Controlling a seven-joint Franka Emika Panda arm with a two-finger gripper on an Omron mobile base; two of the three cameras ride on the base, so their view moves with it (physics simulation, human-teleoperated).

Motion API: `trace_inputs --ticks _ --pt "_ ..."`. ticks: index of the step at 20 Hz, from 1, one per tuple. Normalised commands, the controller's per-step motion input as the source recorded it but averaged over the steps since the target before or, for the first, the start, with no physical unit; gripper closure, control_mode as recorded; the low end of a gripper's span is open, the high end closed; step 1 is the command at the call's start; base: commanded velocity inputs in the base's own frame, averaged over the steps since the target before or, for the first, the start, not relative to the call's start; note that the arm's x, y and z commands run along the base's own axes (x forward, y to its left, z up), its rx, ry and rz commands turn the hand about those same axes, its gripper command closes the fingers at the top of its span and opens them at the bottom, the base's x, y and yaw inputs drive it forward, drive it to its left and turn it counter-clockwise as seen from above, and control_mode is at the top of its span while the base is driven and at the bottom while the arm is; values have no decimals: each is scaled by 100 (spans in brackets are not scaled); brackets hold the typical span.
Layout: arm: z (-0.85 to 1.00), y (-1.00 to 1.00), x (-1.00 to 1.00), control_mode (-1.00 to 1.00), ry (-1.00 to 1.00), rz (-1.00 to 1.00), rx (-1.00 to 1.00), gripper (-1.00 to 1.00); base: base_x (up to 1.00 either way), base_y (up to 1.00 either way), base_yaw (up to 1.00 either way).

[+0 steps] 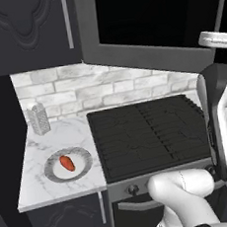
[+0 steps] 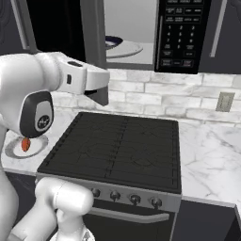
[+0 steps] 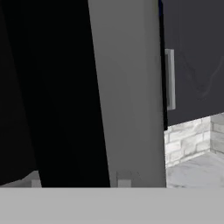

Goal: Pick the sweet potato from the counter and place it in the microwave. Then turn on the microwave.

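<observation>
Hand [image 2: 102, 94] nears microwave [image 2: 181, 35]; sweet potato [image 1: 66, 163] plated.

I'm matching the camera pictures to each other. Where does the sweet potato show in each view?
Left base view: sweet potato at lower left, on a round plate on the counter.
Right base view: at the left edge, just below the arm.
Hand view: not in it.
Shared landmark: the black stovetop, right of the plate.
</observation>
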Motion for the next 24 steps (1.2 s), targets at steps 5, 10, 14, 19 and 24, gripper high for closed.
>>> trace_inputs --ticks 5,10,14,19,24 --pt "15 8 -67 -100 6 -7 0 -100 0 0 0" --pt "23 -11 -38 -100 4 -2 0 -100 0 0 0" --pt "18 -10 -30 -100 4 0 0 -100 0 0 0" --pt "17 -10 -59 -100 0 -3 0 -100 0 0 0" --pt "21 -1 -64 -100 0 0 0 -100 0 0 0"
